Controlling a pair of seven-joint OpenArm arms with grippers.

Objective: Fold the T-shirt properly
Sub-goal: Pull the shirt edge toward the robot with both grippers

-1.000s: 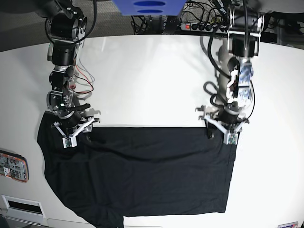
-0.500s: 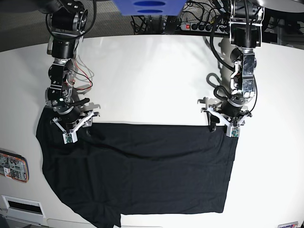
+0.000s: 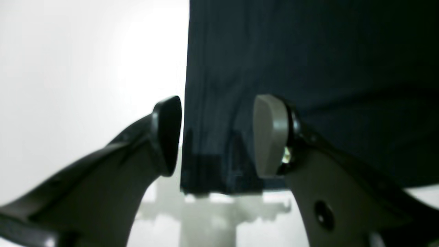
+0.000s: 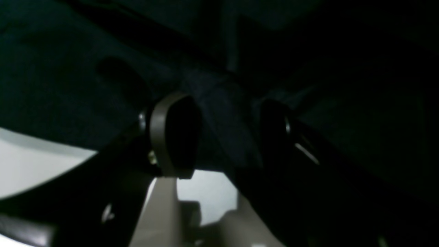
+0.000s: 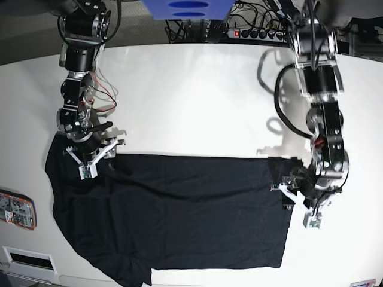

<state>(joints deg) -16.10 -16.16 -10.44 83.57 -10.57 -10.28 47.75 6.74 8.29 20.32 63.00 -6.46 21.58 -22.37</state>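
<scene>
Black fabric T-shirt (image 5: 197, 227), laid across white table (image 5: 173, 95); left gripper (image 3: 217, 137), jaws spread above its side; right gripper (image 4: 226, 137), jaws apart astride ruckled cloth; advised: pinch deep, lift evenly, keep taut

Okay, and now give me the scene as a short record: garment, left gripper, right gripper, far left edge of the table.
Garment: plain black soft fabric T-shirt, spread out with some wrinkles, not folded into a packet
Left gripper: black and silver left gripper, open, over the shirt's side edge
Right gripper: black and silver right gripper, open, bunched cloth between its fingers
Table's left edge: orange-framed circuit board
</scene>
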